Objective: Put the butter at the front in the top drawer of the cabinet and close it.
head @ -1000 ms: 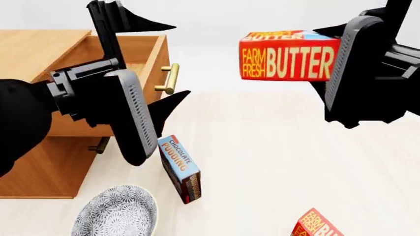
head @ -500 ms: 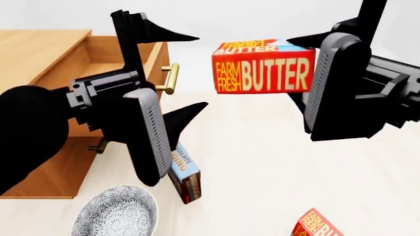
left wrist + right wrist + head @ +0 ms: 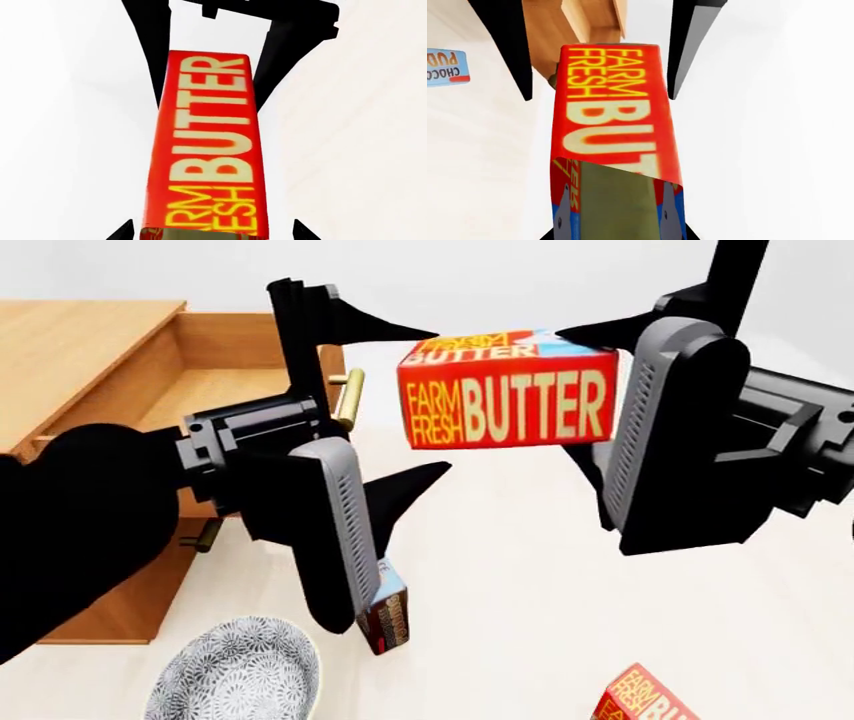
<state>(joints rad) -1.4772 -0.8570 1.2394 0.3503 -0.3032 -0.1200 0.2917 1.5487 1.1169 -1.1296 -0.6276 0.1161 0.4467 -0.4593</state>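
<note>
My right gripper [image 3: 594, 400] is shut on the butter [image 3: 507, 390], a red carton held in the air to the right of the cabinet [image 3: 80, 340]. The top drawer [image 3: 227, 365] stands open, with its brass handle [image 3: 350, 400] just left of the carton. My left gripper [image 3: 441, 402] is open, and its two fingers straddle the carton's left end above and below without clearly touching it. The carton fills the left wrist view [image 3: 210, 145] and the right wrist view [image 3: 610, 115]. The left gripper's fingers [image 3: 500, 45] show beyond it there.
A second butter carton [image 3: 654, 700] lies at the front right. The blue chocolate pudding box [image 3: 387, 615] stands under my left gripper, beside a patterned bowl [image 3: 234, 675]. The lower drawer's handle [image 3: 207, 535] shows below my left arm.
My right gripper has carried the butter left and slightly down towards the open drawer. My left gripper has moved right, so its open fingers now bracket the carton's left end.
</note>
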